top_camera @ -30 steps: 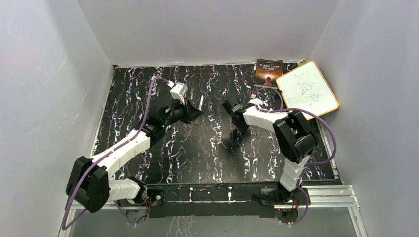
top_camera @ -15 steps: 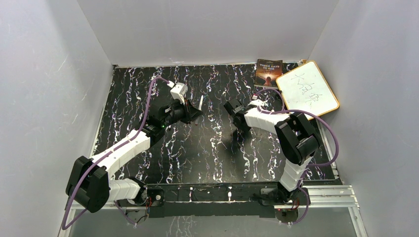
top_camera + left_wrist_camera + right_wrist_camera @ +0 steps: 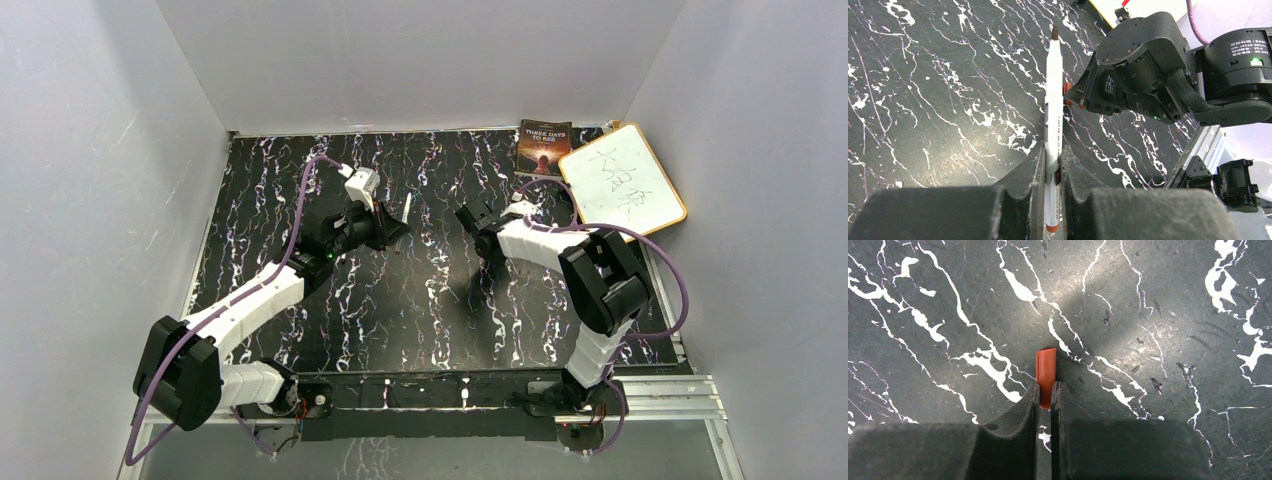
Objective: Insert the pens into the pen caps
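My left gripper (image 3: 1052, 165) is shut on a slim white pen (image 3: 1053, 100), held near its red rear end. The dark tip points away, towards the back of the table. In the top view the pen (image 3: 407, 208) sticks up from the left gripper (image 3: 395, 228) at mid-table. My right gripper (image 3: 1046, 390) is shut on a short reddish-orange pen cap (image 3: 1046, 371), which juts out past the fingertips above the marble surface. The right gripper (image 3: 470, 218) faces the left one across a small gap. The cap (image 3: 1067, 89) shows just right of the pen's shaft in the left wrist view. I make out no other pens or caps.
A book (image 3: 543, 147) and a white board with an orange rim (image 3: 622, 181) lie at the back right corner. Grey walls enclose the black marbled table (image 3: 300, 180) on three sides. Purple cables loop over both arms.
My right arm has shifted slightly to the right with the cap in its jaws. My left arm and the pen have stayed still.
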Controlling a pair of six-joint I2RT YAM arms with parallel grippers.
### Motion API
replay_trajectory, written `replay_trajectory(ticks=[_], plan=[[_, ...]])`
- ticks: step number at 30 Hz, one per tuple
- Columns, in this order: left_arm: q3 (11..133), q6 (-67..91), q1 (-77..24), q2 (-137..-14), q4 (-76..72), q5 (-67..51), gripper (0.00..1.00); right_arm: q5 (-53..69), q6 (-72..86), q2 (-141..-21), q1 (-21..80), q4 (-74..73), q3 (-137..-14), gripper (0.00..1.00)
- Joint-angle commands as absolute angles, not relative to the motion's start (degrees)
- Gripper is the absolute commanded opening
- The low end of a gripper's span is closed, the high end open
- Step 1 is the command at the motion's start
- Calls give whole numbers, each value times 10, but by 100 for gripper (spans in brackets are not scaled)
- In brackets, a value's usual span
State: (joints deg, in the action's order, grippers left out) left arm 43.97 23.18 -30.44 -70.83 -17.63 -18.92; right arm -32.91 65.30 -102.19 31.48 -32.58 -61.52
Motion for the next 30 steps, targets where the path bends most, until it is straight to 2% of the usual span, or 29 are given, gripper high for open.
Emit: replay_trajectory(ticks=[1,6,10,15,19,24,30], plan=[[438,232,-301,-694,-187,-199,0,-335,633,-980,314,-319,-586,0],[441,235,-300,-693,-188,-211,0,-311,574,-899,314,-258,-546,0],[437,264,-300,-694,-208,-247,0,-248,485,-786,313,-125,-479,0],[395,413,-302,-709,-346,-334,0,-137,402,-683,314,42,-414,0],[341,509,-323,-705,-487,-340,0,-51,379,-648,313,102,-406,0],[326,518,-362,-680,-506,-318,0,34,378,-615,314,215,-393,0],[321,523,-407,-681,-548,-314,0,80,383,-620,314,255,-424,0]])
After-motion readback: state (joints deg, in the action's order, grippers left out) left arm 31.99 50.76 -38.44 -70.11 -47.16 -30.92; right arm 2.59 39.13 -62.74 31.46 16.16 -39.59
